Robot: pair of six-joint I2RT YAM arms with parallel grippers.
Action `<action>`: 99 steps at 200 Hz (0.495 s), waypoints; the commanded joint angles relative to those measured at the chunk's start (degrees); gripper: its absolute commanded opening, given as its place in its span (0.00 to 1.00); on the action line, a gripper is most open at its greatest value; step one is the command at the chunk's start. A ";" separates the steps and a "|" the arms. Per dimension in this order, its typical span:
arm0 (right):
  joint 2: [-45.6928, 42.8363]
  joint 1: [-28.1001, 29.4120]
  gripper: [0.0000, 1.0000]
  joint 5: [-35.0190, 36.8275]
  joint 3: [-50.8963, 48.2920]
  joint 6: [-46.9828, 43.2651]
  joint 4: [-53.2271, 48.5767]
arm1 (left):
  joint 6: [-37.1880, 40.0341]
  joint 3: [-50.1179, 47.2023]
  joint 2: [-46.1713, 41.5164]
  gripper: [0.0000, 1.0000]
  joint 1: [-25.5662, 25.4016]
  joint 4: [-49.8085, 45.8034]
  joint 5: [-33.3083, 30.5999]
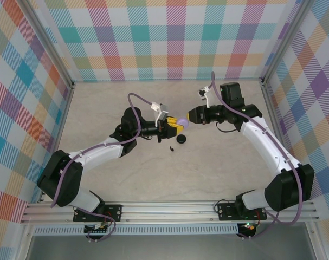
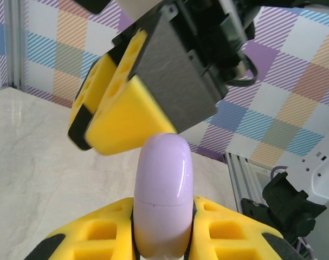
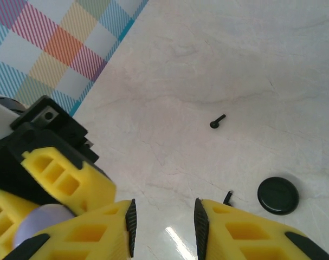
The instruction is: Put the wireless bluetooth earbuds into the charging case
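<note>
My left hand (image 2: 163,241) clamped on lilac charging case (image 2: 163,181), held off counter (image 3: 234,54). My right hand (image 3: 164,222) just beside it, fingers partly apart, empty. Black earbud (image 3: 218,122) lies on counter near black round case (image 3: 278,195)

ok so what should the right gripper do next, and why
Probably ease the right gripper onto the free end of the lilac case to pry its lid up. The left gripper clamps that case, which looks shut with a seam showing, and the right jaws stand open right beside it. A black earbud lies loose on the table.
</note>
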 commanded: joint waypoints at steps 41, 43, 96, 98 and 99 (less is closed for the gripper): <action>-2.26 0.00 0.39 8.43 -0.04 -0.98 -2.09 | -0.16 2.20 1.30 0.00 -0.86 -4.23 -6.31; -2.29 0.00 0.39 9.77 0.08 -0.74 -2.48 | -0.16 2.25 1.37 0.00 -0.86 -4.51 -6.65; -3.84 0.00 0.40 20.81 -0.24 -0.59 -6.53 | -3.70 7.18 6.54 0.00 -0.30 -15.22 -17.42; -4.02 0.00 0.40 20.93 -0.40 -0.55 -6.64 | -3.92 7.56 6.70 0.00 -0.32 -15.76 -17.93; -4.08 0.00 0.40 20.94 -0.44 -0.55 -6.64 | -4.02 7.65 6.92 0.00 -0.33 -16.07 -18.14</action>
